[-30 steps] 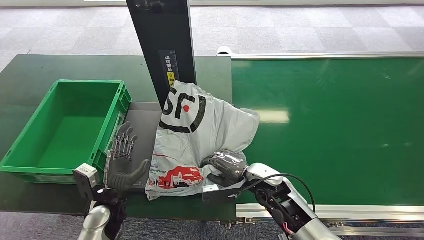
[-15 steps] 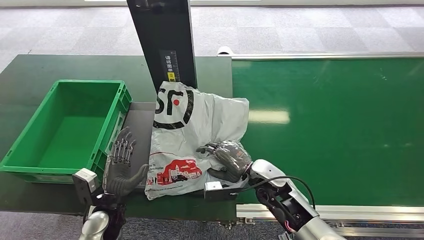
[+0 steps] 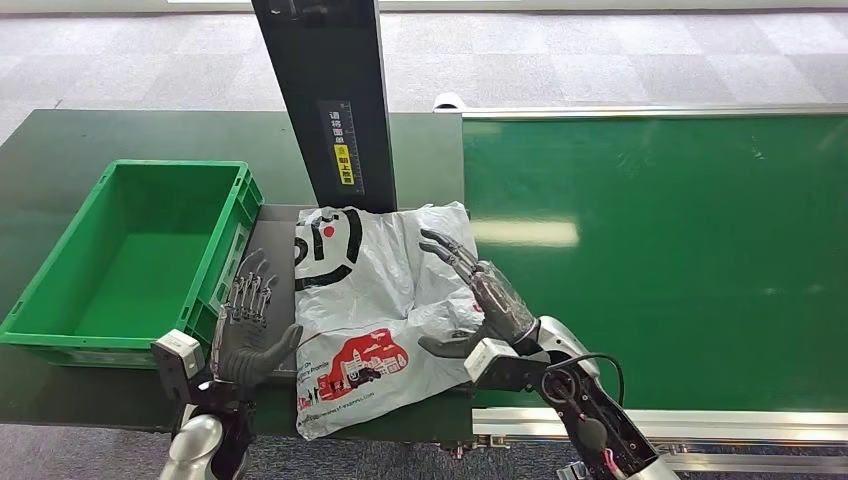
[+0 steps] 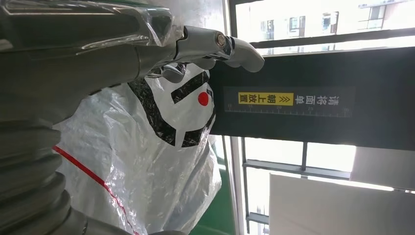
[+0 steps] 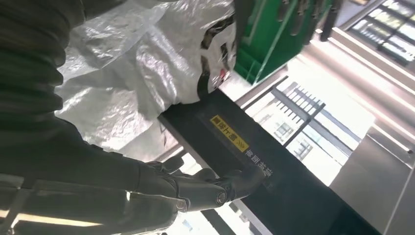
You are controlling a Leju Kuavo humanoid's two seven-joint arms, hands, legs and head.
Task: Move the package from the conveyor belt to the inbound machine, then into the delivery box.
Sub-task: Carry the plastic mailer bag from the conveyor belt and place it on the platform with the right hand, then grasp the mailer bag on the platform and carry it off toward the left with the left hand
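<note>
Package (image 3: 370,300) lies flat on the scanner plate at the foot of the black post (image 3: 325,100), between the spread, empty left hand (image 3: 245,335) and right hand (image 3: 480,295), which should close from both sides before lifting toward the green box (image 3: 60,300).

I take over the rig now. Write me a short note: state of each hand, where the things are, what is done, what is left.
Left hand: open, fingers apart, beside the package's left edge, holding nothing.
Right hand: open, fingers spread over the package's right side, not gripping it.
Package: lies flat on the inbound machine's grey plate, under the black post.
Done: package is off the conveyor belt and on the machine.
Left: move it into the green delivery box, which has nothing inside.
</note>
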